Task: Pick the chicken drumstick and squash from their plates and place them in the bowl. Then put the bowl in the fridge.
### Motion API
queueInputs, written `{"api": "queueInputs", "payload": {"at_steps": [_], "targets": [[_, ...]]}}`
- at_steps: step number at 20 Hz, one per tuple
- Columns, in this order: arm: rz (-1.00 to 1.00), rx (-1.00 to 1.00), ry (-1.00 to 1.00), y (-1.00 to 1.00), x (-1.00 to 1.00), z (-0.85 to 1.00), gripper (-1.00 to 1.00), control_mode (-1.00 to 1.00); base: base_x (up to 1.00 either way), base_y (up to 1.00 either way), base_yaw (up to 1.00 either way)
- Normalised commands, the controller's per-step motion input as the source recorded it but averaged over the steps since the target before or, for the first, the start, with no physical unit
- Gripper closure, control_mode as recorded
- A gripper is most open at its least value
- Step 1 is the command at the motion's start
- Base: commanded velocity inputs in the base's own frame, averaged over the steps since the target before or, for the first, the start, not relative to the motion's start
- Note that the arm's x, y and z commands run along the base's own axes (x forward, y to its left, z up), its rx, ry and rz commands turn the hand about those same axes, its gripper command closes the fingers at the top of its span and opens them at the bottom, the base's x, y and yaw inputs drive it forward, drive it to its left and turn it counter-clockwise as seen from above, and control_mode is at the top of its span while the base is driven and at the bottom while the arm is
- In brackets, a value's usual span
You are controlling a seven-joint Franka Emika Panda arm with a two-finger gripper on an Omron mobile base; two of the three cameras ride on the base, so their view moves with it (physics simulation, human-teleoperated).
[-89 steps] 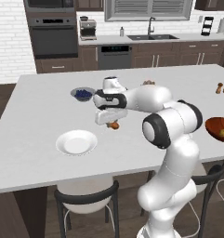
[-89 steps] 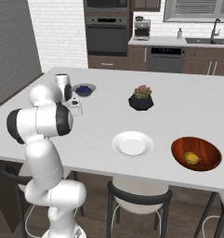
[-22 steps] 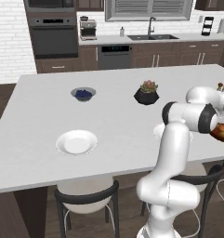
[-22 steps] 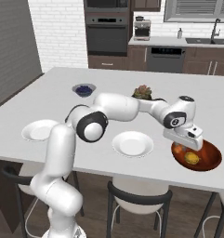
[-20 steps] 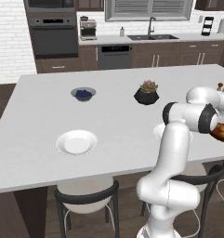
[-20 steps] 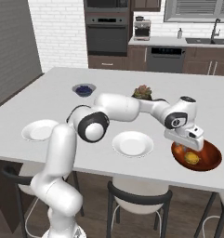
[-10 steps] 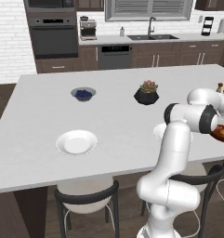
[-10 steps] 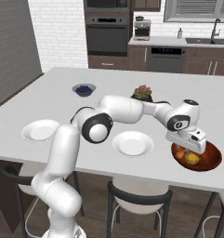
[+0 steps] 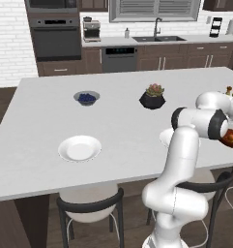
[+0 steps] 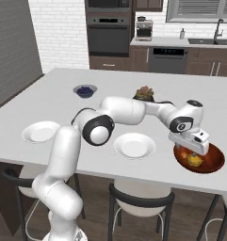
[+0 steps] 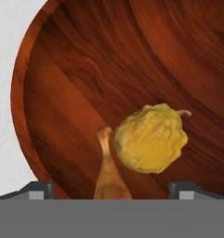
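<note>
My gripper [image 10: 193,149] hangs just above the dark red-brown bowl [image 10: 214,162], near the counter's front right edge, with its jaws open and nothing between them. In the hand view the gripper [image 11: 111,191] stands wide apart over the bowl [image 11: 85,69]. Inside it the chicken drumstick [image 11: 108,176] lies with its bone end against the yellow squash [image 11: 150,137]. The squash [image 10: 195,160] also shows under the hand. Two white plates [image 10: 41,131] [image 10: 134,145] sit bare on the counter. The fridge is out of view.
A black pot with a succulent [image 10: 144,92] and a small grey bowl with blue contents [image 10: 85,89] stand farther back on the counter. Stools [image 10: 138,202] line the near edge. My arm stretches across the counter from the left.
The jaws went from shut to wide open over the bowl. The drumstick now lies in the bowl beside the squash. The hand stayed over the bowl.
</note>
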Motion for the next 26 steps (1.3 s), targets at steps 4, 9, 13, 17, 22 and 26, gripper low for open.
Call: {"api": "queueInputs", "payload": {"at_steps": [4,9,13,17,22,26], "targets": [[0.0,-0.07,-0.17,0.31,-0.04,0.06,-1.0,-1.0,0.0,0.0,0.0],[-0.01,-0.08,-0.13,0.3,0.0,0.03,-1.0,-1.0,0.0,0.0,0.0],[0.0,-0.11,-0.06,0.31,0.0,0.0,-1.0,-1.0,0.0,0.0,0.0],[0.0,-0.12,0.01,0.25,0.03,0.0,-1.0,-1.0,0.0,0.0,0.0],[0.01,-0.14,0.1,0.19,0.04,0.0,-1.0,-1.0,0.0,0.0,0.0],[0.1,-0.12,0.22,0.23,0.18,0.0,-1.0,-1.0,0.0,0.0,0.0]]}}
